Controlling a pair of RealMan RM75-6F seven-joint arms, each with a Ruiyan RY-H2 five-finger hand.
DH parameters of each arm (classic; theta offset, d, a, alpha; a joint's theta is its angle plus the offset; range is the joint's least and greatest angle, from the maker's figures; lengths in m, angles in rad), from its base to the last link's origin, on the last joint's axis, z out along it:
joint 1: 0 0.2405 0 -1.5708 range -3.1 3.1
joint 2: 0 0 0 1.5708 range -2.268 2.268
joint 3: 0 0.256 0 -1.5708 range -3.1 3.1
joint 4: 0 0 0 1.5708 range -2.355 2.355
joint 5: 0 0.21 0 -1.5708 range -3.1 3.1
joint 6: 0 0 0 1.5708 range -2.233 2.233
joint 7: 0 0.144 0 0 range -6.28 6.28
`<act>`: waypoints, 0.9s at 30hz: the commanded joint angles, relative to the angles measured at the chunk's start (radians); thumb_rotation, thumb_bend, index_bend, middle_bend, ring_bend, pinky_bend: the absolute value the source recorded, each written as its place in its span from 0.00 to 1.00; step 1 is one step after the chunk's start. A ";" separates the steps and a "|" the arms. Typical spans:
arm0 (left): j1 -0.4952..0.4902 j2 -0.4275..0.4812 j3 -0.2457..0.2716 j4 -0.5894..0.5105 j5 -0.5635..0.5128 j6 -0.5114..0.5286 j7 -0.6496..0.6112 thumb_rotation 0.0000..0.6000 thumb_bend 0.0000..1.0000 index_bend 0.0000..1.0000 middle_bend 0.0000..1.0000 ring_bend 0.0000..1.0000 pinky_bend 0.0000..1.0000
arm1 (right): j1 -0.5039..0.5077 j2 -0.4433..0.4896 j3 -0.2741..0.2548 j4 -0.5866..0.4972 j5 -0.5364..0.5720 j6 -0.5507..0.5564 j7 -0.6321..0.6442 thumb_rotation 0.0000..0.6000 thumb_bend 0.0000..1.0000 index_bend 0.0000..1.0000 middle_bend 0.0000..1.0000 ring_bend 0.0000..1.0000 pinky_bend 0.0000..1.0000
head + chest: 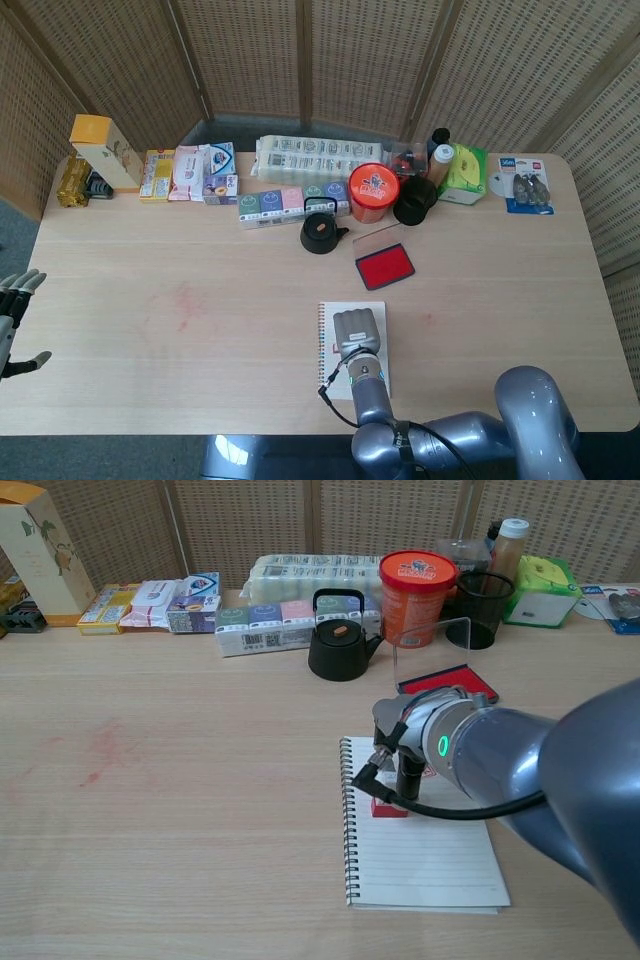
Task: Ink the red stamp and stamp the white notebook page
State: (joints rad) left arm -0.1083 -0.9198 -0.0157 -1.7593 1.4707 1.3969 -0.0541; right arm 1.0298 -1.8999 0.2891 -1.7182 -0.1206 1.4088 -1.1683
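The red stamp [390, 807] stands on the upper part of the white notebook page [425, 852], pressed down under the right hand [415, 742], whose grip is hidden by the wrist, so I cannot tell how it closes. The left hand [14, 318] hangs open off the surface's [200, 290] edge. The stamp looks small, rigid and light, probably best held by its upright handle; the spiral notebook is thin and may slide.
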 commanded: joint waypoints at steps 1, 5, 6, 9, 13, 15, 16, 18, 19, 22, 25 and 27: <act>0.000 -0.001 0.000 0.000 0.000 0.000 0.001 1.00 0.00 0.00 0.01 0.00 0.01 | -0.005 -0.003 -0.002 0.009 -0.003 -0.009 0.003 1.00 0.44 0.70 1.00 1.00 1.00; 0.000 -0.001 0.000 -0.001 0.000 0.001 0.003 1.00 0.00 0.00 0.01 0.00 0.01 | -0.010 -0.004 -0.001 0.012 -0.008 -0.016 0.005 1.00 0.44 0.70 1.00 1.00 1.00; 0.000 -0.001 0.000 0.000 -0.001 0.000 0.003 1.00 0.00 0.00 0.01 0.00 0.01 | -0.011 -0.004 -0.002 0.012 -0.008 -0.018 0.005 1.00 0.44 0.70 1.00 1.00 1.00; 0.000 -0.001 0.000 0.000 0.000 0.000 0.003 1.00 0.00 0.00 0.01 0.00 0.01 | -0.016 -0.004 -0.004 0.011 -0.008 -0.019 0.005 1.00 0.44 0.70 1.00 1.00 1.00; 0.000 -0.002 0.000 0.000 -0.001 0.000 0.004 1.00 0.00 0.00 0.01 0.00 0.01 | -0.021 -0.005 -0.010 0.008 -0.012 -0.020 0.004 1.00 0.44 0.70 1.00 1.00 1.00; 0.000 -0.002 0.000 0.000 0.000 0.001 0.004 1.00 0.00 0.00 0.01 0.00 0.01 | -0.023 -0.007 -0.010 0.010 -0.016 -0.021 0.005 1.00 0.44 0.70 1.00 1.00 1.00; 0.001 -0.002 0.000 0.000 0.000 0.001 0.005 1.00 0.00 0.00 0.01 0.00 0.01 | -0.023 -0.008 -0.009 0.011 -0.017 -0.021 0.005 1.00 0.44 0.70 1.00 1.00 1.00; 0.001 -0.002 0.001 -0.001 0.001 0.002 0.005 1.00 0.00 0.00 0.01 0.00 0.01 | -0.024 -0.009 -0.006 0.014 -0.016 -0.022 0.005 1.00 0.44 0.70 1.00 1.00 1.00; 0.001 -0.002 0.000 -0.001 0.001 0.003 0.005 1.00 0.00 0.00 0.01 0.00 0.01 | -0.024 -0.009 -0.004 0.015 -0.015 -0.022 0.004 1.00 0.44 0.70 1.00 1.00 1.00; 0.001 -0.001 0.000 0.000 0.000 0.002 0.002 1.00 0.00 0.00 0.01 0.00 0.01 | -0.023 -0.006 0.001 0.010 -0.010 -0.018 -0.004 1.00 0.44 0.70 1.00 1.00 1.00; 0.000 -0.001 0.000 0.001 -0.002 -0.001 0.000 1.00 0.00 0.00 0.01 0.00 0.01 | -0.021 0.001 0.008 -0.007 0.000 -0.005 -0.018 1.00 0.44 0.70 1.00 1.00 1.00; -0.001 -0.001 0.000 0.001 -0.002 -0.004 0.000 1.00 0.00 0.00 0.01 0.00 0.01 | -0.018 0.008 0.017 -0.026 0.007 0.010 -0.028 1.00 0.44 0.70 1.00 1.00 1.00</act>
State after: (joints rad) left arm -0.1095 -0.9207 -0.0157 -1.7579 1.4690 1.3931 -0.0543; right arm 1.0098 -1.8973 0.3000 -1.7340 -0.1188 1.4101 -1.1893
